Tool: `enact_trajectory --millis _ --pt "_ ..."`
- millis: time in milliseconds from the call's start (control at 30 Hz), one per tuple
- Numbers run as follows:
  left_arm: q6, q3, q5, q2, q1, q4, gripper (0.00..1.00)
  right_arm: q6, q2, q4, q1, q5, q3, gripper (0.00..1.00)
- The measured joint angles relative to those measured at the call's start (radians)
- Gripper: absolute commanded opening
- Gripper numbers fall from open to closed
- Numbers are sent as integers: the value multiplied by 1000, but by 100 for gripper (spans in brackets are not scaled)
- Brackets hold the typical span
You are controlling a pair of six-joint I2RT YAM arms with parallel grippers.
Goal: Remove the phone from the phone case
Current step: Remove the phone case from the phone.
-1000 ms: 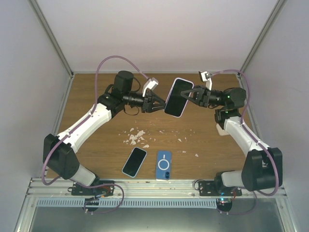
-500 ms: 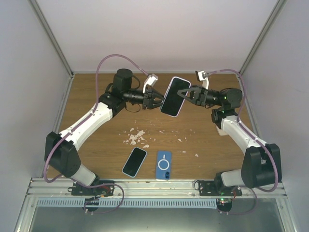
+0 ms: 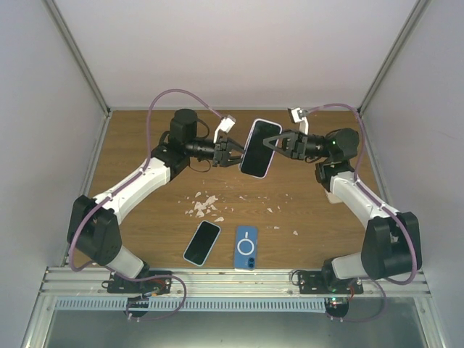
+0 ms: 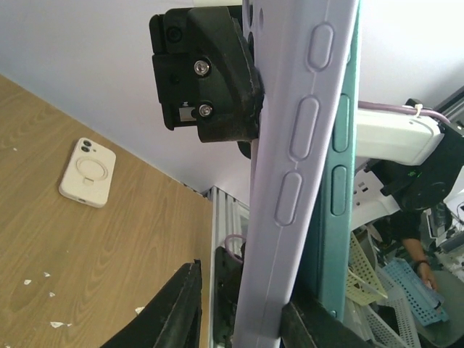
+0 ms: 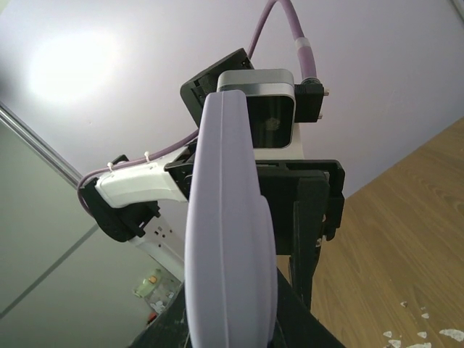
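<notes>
**Cased phone carried across to the left gripper**

Above the far middle of the table [image 3: 304, 210], the left gripper [image 3: 235, 154] is now met by the lilac phone case [image 3: 269, 122], which has been shifted leftward within the last second. The left gripper's fingers [image 4: 177, 312] are set apart astride the case's edge. One finger is seen clear of the lilac wall, so no clamp is shown. The teal phone [image 4: 339, 181] is partly out of the case and is held in the air with it. Its edge is visible beside the lilac wall. At the right, the right gripper [image 3: 270, 142] is closed on the case. A two-handed hold is judged to be forming, and extraction is judged already begun.
</notes>
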Motion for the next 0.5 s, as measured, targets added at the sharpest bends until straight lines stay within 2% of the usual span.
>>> enact_trajectory --millis 167,233,300,500 --pt "-42 -30 11 0 2 44 11 -49 11 -76 2 -16 18 1" --pt "-50 -37 11 -1 2 56 6 -88 17 -139 3 -27 40 4" --pt "-48 -46 7 -6 4 69 0 -137 25 -233 3 -42 76 10" --pt "-111 -56 -16 -13 14 137 0 -390 56 -557 15 -69 221 40"
